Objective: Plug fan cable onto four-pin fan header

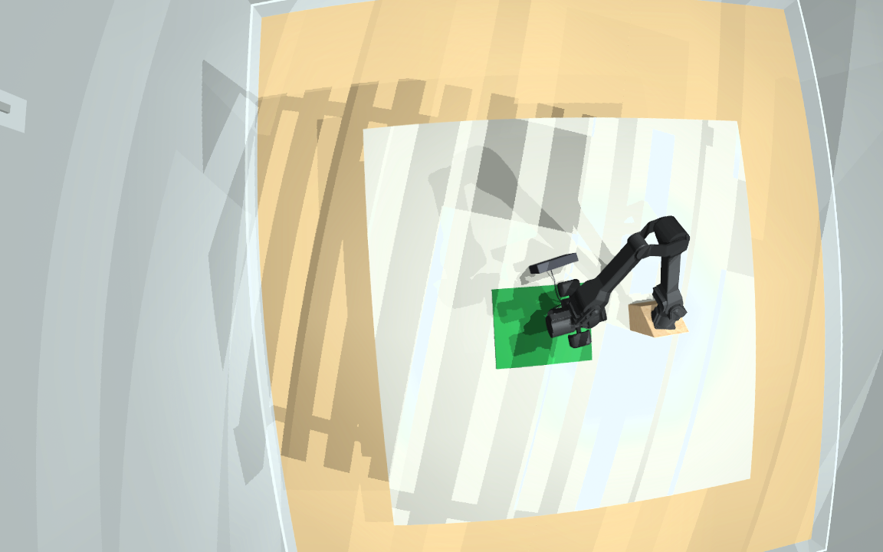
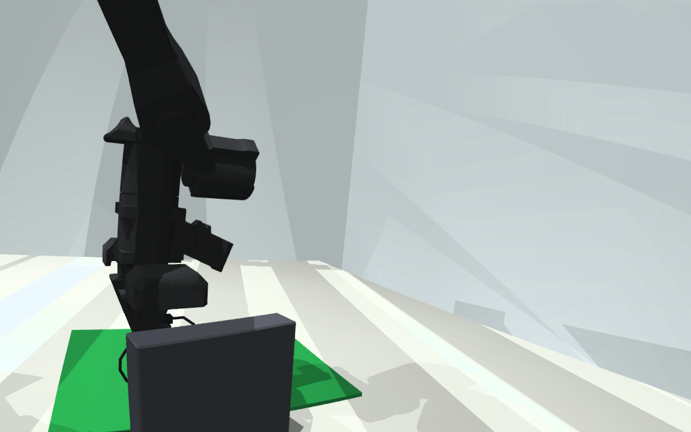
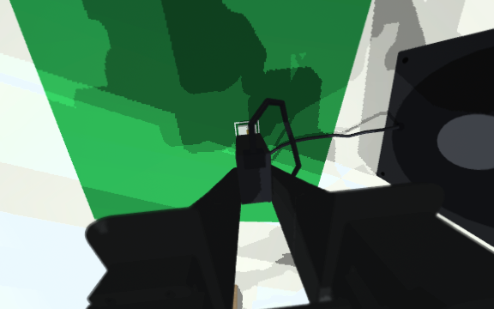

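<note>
The plug [image 3: 253, 172] is gripped between the nearly shut jaws at the wrist view's centre, its long axis aimed at the white fan header [image 3: 241, 128] on the green board [image 3: 144, 142], just beyond its tip; seating cannot be told

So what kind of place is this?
Probably a robot test bench for electronics work. A black gripper grips a fan's plug over a green circuit board, with the fan standing beside it on a pale table.
</note>
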Motion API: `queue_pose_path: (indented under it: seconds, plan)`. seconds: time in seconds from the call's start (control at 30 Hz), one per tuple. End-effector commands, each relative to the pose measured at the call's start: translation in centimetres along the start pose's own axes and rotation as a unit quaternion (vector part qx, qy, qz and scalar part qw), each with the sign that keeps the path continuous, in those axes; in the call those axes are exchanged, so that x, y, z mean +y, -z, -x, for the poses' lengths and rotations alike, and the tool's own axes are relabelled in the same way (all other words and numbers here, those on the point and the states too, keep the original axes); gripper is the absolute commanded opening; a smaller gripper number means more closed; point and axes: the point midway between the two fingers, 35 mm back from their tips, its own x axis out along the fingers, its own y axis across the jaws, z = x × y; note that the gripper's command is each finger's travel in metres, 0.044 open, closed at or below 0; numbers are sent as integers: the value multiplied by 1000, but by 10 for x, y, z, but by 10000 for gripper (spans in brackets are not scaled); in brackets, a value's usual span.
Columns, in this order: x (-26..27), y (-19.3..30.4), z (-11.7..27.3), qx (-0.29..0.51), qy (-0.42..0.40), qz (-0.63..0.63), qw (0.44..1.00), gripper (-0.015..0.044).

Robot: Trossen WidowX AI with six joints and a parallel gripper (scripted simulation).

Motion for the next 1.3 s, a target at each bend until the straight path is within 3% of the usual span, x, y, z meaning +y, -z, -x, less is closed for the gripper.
queue_pose_path:
  seconds: [0.0,1.27]
  plan:
    - [-1,-1,0,0,2,2,1000,0]
    - [0,0,-4,0,2,2,1000,0]
